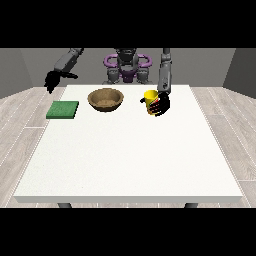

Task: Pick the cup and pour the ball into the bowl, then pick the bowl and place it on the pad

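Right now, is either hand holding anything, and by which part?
The hand at the view's right is wrapped round the yellow cup at its side wall.

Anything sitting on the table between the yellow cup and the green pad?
Yes: in the front view, the brown bowl stands between the green pad and the yellow cup, apart from both.

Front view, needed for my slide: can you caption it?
Hand at the view's right grips the yellow cup beside the wooden bowl; green pad waits.

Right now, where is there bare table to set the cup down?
Bare: the table's whole near half, and the strip between pad and bowl. Crowded: the far row, where the hand at the view's right wraps the cup.
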Tool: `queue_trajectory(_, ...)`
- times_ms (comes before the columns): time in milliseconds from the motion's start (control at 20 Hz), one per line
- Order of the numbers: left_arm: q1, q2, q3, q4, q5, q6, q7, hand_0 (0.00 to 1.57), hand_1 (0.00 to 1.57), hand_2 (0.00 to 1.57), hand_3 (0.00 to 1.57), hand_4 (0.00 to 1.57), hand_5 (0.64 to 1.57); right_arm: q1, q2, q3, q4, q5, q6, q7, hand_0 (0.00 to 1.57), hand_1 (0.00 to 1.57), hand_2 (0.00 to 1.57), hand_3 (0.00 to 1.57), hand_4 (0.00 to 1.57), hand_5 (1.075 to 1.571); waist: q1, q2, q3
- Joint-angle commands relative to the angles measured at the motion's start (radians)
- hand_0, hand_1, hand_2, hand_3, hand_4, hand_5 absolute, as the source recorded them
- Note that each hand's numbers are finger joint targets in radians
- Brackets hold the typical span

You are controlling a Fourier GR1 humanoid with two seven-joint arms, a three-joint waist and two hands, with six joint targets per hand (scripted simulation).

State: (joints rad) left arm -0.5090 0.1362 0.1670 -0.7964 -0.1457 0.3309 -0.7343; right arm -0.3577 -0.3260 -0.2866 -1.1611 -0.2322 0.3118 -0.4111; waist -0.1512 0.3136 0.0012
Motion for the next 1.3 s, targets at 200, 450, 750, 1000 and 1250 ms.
queue_trajectory(200,-0.055,0.009,0.022,0.118,-0.067,0.17,-0.038,1.35,1.35,1.57,1.57,0.88,1.502,0.003,-0.087,-0.052,0.012,-0.048,0.079,0.002,0.0,0.0,0.0,0.0,0.0,1.556,-0.05,0.022,-0.0015)
queue_trajectory(450,-0.03,-0.021,-0.139,0.047,-0.227,0.222,0.19,1.35,1.35,1.57,1.57,0.99,1.532,0.012,-0.123,-0.086,0.198,-0.04,0.075,0.042,0.0,0.0,0.0,0.0,0.0,1.556,0.049,-0.203,0.0006)
queue_trajectory(750,-0.067,-0.058,-0.318,-0.017,-0.431,0.226,0.459,1.4,1.4,1.57,1.57,1.09,1.571,0.104,-0.132,-0.111,0.36,0.012,0.055,-0.048,0.0,0.0,0.0,0.0,0.0,1.56,0.169,-0.341,0.0015)
queue_trajectory(1000,-0.138,-0.092,-0.437,0.021,-0.657,0.297,0.657,1.36,1.36,1.57,1.57,1.07,1.568,0.09,-0.13,-0.108,0.401,0.028,0.025,-0.044,0.0,0.0,0.0,0.0,0.0,1.557,0.199,-0.363,0.0015)
queue_trajectory(1250,-0.158,-0.098,-0.446,-0.037,-0.737,0.224,0.759,1.35,1.35,1.57,1.57,1.05,1.569,0.102,-0.135,-0.115,0.438,0.015,0.082,-0.125,0.0,0.0,0.08,0.0,0.0,1.554,0.185,-0.338,-0.0005)
